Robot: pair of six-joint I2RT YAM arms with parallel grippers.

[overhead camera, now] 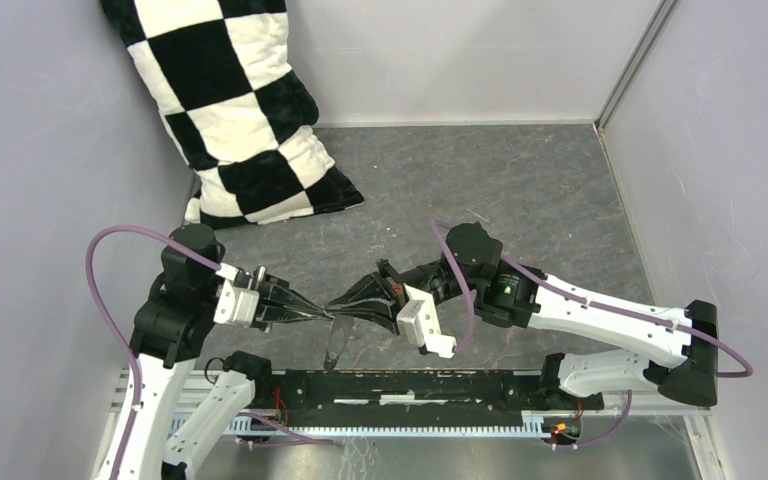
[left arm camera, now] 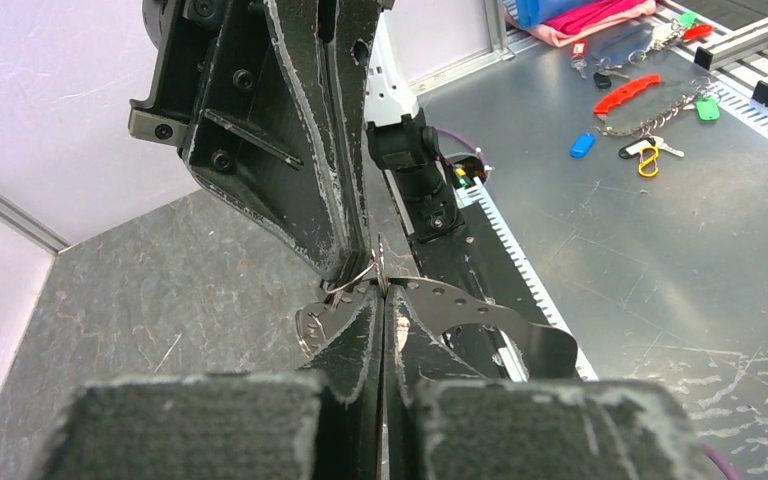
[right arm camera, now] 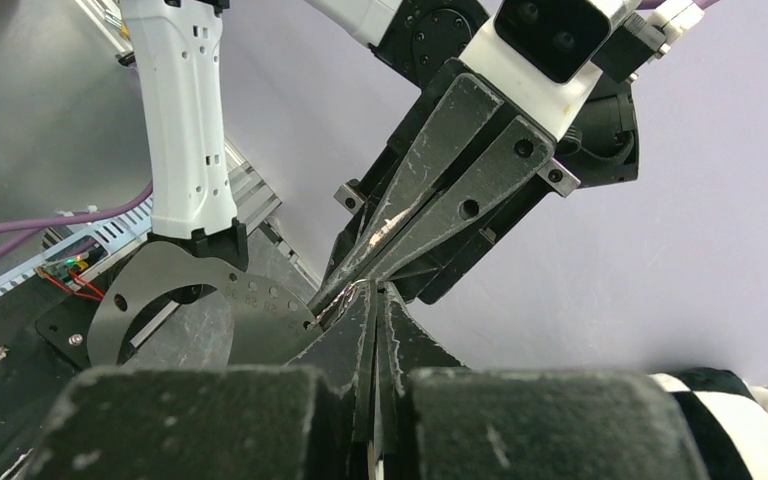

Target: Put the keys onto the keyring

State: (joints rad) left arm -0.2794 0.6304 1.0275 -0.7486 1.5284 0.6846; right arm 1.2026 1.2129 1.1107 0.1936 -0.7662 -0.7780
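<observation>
On the shiny metal sheet point(left arm camera: 610, 250) in front of the arms, the keys point(left arm camera: 582, 145) lie with their coloured tags, well apart from both grippers. The left arm bends up from its base and points the left gripper point(overhead camera: 322, 314) to the right. The right arm stretches in from the right side and points the right gripper point(overhead camera: 344, 306) to the left. They meet tip to tip above the grey table point(overhead camera: 520, 190). Both pairs of fingers are squeezed tight together. A bit of thin wire, the keyring point(left arm camera: 358, 277), shows right where the tips touch. I cannot tell which gripper pinches it. A flat metal plate point(overhead camera: 335, 345) with holes hangs just under them. Far back, a black and white pillow point(overhead camera: 230, 110) leans in the corner.
</observation>
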